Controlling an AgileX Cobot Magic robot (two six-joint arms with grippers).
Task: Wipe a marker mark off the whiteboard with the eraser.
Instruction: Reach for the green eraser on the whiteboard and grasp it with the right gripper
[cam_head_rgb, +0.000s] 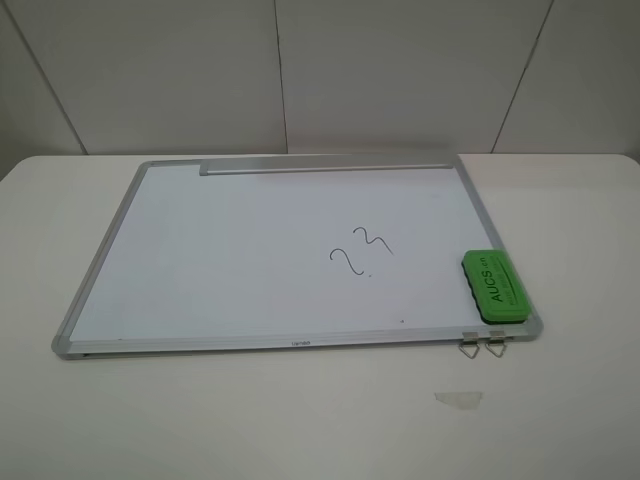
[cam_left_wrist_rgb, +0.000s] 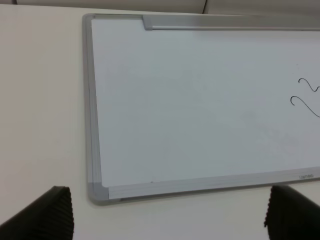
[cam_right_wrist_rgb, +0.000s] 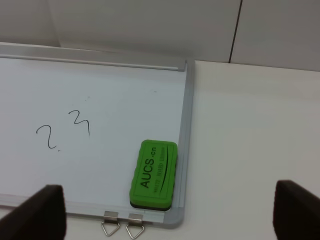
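The whiteboard lies flat on the table, with a grey tray strip along its far edge. The marker mark, two thin dark curls with a dot, sits right of the board's middle; it also shows as the marker mark and at the picture edge as the marker mark. The green eraser rests on the board's near right corner, seen too as the eraser. My right gripper hangs open above the table, short of the eraser. My left gripper stands open off the board's near left corner. Neither arm shows in the exterior view.
Two metal clips stick out from the board's near edge, also seen as the clips. A pale smudge marks the table in front of them. A white wall with dark seams rises behind the table.
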